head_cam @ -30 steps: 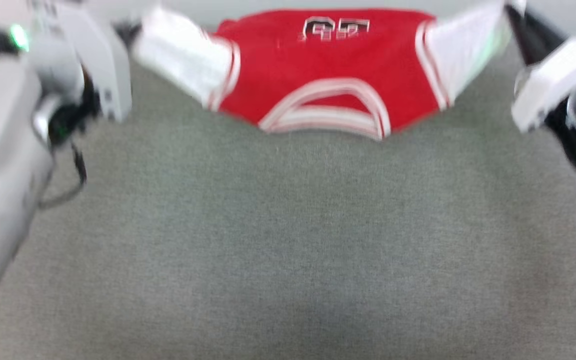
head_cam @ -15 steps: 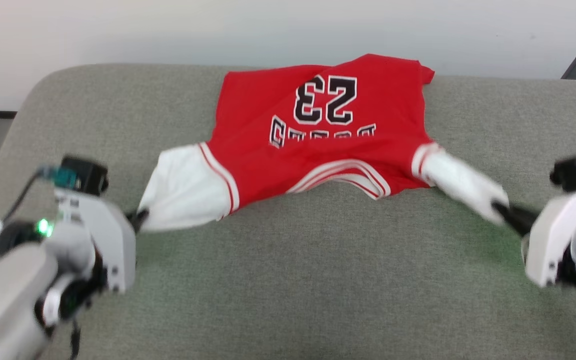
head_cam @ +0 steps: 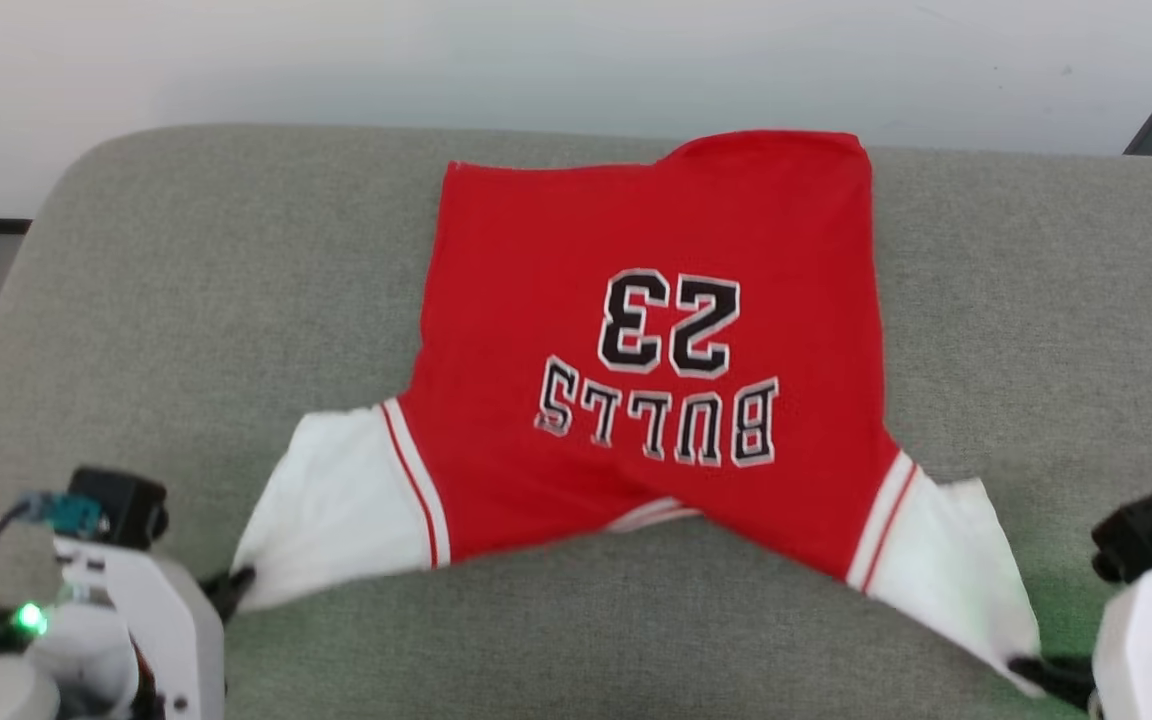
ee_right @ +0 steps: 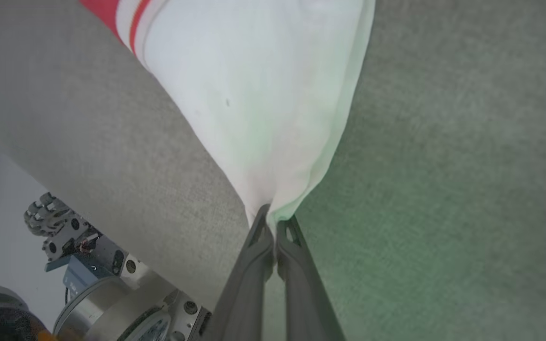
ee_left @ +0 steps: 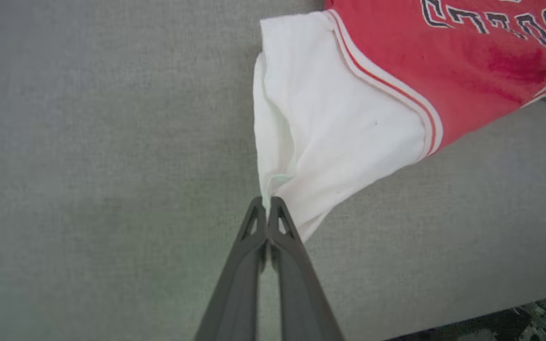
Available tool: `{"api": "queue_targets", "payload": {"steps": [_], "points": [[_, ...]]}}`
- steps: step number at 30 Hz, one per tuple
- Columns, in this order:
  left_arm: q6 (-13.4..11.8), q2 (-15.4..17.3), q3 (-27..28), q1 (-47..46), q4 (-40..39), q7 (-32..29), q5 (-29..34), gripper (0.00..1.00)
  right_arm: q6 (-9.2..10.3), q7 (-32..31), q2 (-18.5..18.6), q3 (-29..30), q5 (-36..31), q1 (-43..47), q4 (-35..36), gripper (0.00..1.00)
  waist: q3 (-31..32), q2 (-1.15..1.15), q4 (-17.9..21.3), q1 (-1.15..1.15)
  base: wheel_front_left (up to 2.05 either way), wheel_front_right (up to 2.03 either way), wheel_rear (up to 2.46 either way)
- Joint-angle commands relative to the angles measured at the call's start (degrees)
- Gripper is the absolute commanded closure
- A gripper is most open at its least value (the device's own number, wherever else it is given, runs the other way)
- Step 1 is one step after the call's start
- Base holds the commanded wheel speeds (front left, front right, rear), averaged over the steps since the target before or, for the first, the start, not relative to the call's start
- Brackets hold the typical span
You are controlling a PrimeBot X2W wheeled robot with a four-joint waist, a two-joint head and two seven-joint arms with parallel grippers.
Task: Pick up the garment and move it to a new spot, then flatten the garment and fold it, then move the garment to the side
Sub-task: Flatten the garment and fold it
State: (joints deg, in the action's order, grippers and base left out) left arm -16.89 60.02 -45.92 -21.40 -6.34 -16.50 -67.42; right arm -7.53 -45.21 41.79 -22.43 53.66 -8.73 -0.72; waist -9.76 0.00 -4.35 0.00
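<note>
The red shirt [head_cam: 536, 300] is carrying a black, white-outlined "23" [head_cam: 669, 322] and, nearer the robot, "BULLS" [head_cam: 658, 425], both appearing upside down in the head view. The left wrist view is cutting the lettering [ee_left: 495, 19] off.

Grey-green fabric worktop [head_cam: 136, 300], rounded far corners, spans frame; red garment [head_cam: 636, 330] lies spread at centre, lettering upside down.

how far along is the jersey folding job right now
Done: the garment lies lettering up, mostly spread on the grey cushion. In hand: the left pincer is shut on the left sleeve and the right pincer on the right sleeve, holding it stretched; one far hem corner bulges. Left: folding it, then moving it aside.
</note>
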Motion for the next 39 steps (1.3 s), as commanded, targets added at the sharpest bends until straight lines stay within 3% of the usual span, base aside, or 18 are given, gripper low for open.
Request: {"api": "queue_targets", "payload": {"steps": [1,9,14,20,21,22,24,25,31,39], "points": [[-0.7,0.4,0.1,1.2,-0.8,-0.1,-0.5,1.0,0.09,-0.8,0.4,0.8,0.6,1.4,0.6,1.0,-0.2,0.0,0.1,0.0,0.0,0.0,0.0],[-5.1,2.2,-0.8,7.6,-6.3,0.4,-3.2,1.0,0.09,-3.0,-2.4,7.2,-2.9,8.5,4.6,1.0,-0.8,0.0,0.2,0.0,0.0,0.0,0.0],[-5.9,1.2,-1.9,9.6,-5.5,0.9,-3.4,1.0,0.09,-4.6,-5.2,8.5,-5.9,11.0,4.3,1.0,-1.2,0.0,-0.1,0.0,0.0,0.0,0.0],[-4.6,-0.9,-2.7,9.1,-3.1,2.6,-1.7,1.0,0.09,-5.6,-8.1,9.2,-8.0,11.8,4.2,1.0,-1.8,0.0,-0.5,0.0,0.0,0.0,0.0],[-4.3,-1.4,-2.8,8.7,-2.8,2.9,-1.2,1.0,0.09,-4.9,-8.5,9.6,-8.8,11.4,4.4,0.95,-1.9,0.0,-0.6,0.0,0.0,0.0,0.0],[-4.2,-1.8,-2.8,8.2,-2.6,3.4,-0.7,1.0,0.09,-4.5,-8.9,9.8,-9.6,11.1,4.3,0.7,-2.0,0.0,-0.7,0.0,0.0,0.0,0.0],[-3.8,-2.7,-2.8,7.5,-2.1,4.3,0.1,1.0,0.09,-4.1,-9.6,9.9,-10.4,10.8,4.2,0.53,-2.2,0.0,-0.7,0.0,0.0,0.0,0.0],[-3.8,-3.1,-2.9,7.4,-1.9,4.7,0.6,1.0,0.1,-3.7,-9.9,10.3,-11.0,10.5,4.2,0.0,-2.3,0.0,-0.8,0.0,0.0,0.0,0.0],[-2.9,-5.0,-3.1,6.1,-1.2,6.5,2.3,1.0,0.15,-3.6,-10.8,12.1,-12.8,9.4,5.4,0.0,-3.4,0.0,-0.8,0.0,0.0,0.0,0.0],[-3.0,-5.7,-2.7,5.0,-1.6,7.7,3.4,1.0,0.09,-3.5,-11.3,17.2,-13.3,7.0,14.1,0.0,-4.6,0.0,-0.7,0.0,0.0,0.0,0.0]]}}
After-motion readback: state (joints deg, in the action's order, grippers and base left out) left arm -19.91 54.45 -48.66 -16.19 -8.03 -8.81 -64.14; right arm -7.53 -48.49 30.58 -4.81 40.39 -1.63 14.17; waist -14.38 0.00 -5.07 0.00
